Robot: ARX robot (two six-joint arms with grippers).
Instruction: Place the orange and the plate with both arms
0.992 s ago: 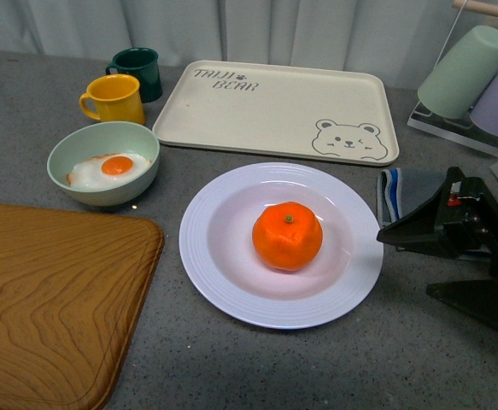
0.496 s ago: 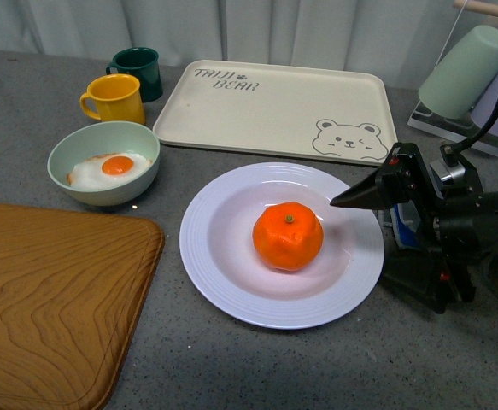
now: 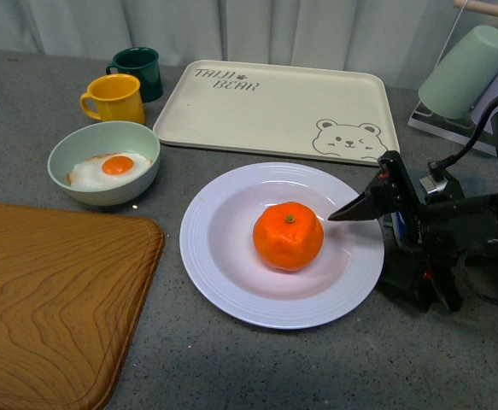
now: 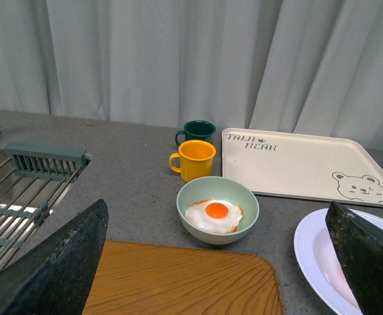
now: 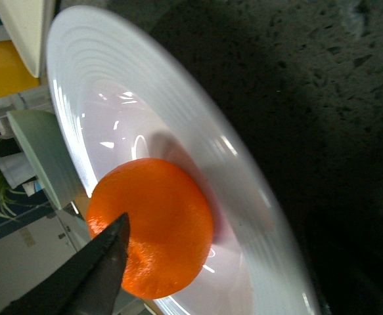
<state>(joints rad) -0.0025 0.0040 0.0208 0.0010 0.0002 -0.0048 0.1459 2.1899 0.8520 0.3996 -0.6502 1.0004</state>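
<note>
Evidently, the orange was found resting in the hollow of the plate, roughly at its middle and with the stem spot upward. That part of the task could therefore be judged as done, and the plate taken as the thing to be handled next. The plate was set flat on the counter, just in front of the bear-print tray and to the right of the pale green bowl with the fried egg.

The right gripper was positioned low at the plate's right side, its arm stretched nearly level over the counter. Its jaws were parted. The upper finger was pointed inward over the plate's rim, its tip near the orange but apart from it. The lower one was set down beside the rim's outer edge. Such a pose would be expected if the rim were to be pinched between the jaws; whether the rim was touched could not be told.

The left gripper was not seen in the front view. In its wrist view the jaws were spread wide with nothing held between them. It was held raised, well to the left of the plate, of which only one edge was shown.
</note>
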